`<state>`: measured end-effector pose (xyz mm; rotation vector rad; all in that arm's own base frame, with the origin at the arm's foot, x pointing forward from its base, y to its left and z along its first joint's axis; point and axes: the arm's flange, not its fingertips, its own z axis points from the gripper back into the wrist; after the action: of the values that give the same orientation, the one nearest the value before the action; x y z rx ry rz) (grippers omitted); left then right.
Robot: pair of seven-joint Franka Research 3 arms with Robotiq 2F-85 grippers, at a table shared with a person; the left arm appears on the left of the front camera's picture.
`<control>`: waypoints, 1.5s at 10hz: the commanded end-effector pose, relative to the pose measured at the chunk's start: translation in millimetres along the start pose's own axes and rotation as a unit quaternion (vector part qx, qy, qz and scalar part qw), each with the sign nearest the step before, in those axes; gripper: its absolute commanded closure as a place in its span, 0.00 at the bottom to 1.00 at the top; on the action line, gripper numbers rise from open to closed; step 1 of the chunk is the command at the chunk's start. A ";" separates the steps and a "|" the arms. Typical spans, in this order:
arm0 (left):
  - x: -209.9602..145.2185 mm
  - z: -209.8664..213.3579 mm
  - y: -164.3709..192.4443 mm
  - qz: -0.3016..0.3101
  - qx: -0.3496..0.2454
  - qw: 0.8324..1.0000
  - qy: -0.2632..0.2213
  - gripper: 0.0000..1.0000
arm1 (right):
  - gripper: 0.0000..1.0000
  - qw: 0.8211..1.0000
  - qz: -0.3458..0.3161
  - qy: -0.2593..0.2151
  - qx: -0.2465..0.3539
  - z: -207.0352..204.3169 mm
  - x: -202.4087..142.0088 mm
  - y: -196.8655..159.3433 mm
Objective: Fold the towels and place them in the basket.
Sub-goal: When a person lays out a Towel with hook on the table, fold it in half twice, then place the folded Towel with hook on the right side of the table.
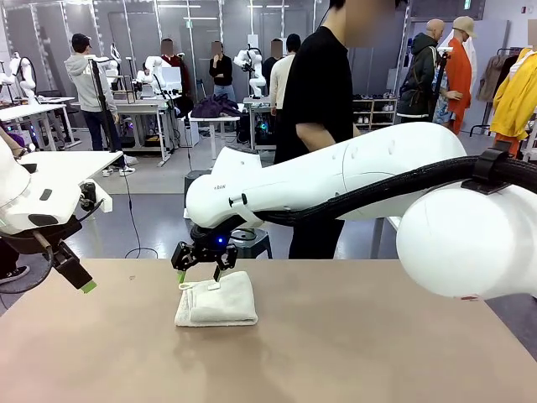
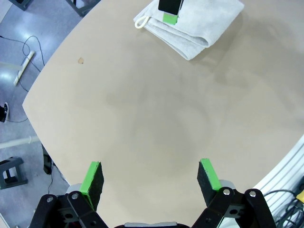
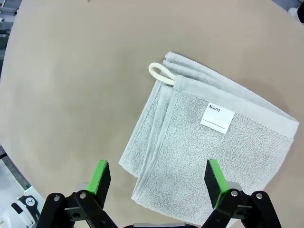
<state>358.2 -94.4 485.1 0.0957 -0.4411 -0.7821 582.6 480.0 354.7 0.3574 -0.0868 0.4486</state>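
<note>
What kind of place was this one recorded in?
Probably a shared robotics lab or workshop hall: several white workbenches loaded with equipment, a black cable trailing over the grey floor, and people standing around them.
</note>
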 end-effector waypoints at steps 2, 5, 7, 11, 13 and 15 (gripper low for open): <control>-0.9 -1.9 0.2 0.003 0.005 1.000 0.006 0.00 | 0.00 1.000 0.000 0.000 0.000 0.2 0.0 1.1; -0.9 -1.9 0.2 0.003 0.005 1.000 0.006 0.00 | 0.00 1.000 0.000 0.000 0.000 0.2 0.0 1.1; -0.9 -1.9 0.2 0.003 0.005 1.000 0.006 0.00 | 0.00 1.000 0.000 0.000 0.000 0.2 0.0 1.1; -0.9 -1.9 0.2 0.003 0.005 1.000 0.006 0.00 | 0.00 1.000 0.000 0.000 0.000 0.2 0.0 1.1; -0.9 -1.9 0.2 0.003 0.005 1.000 0.006 0.00 | 0.00 1.000 0.000 0.000 0.000 0.0 0.0 0.0; -0.9 -1.9 0.2 0.003 0.005 1.000 0.006 0.00 | 0.00 0.997 -0.008 -0.041 0.060 38.8 -27.6 3.2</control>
<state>358.2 -94.4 485.1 0.0957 -0.4410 -0.7821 577.4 481.8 374.5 0.4210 -0.1106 0.4325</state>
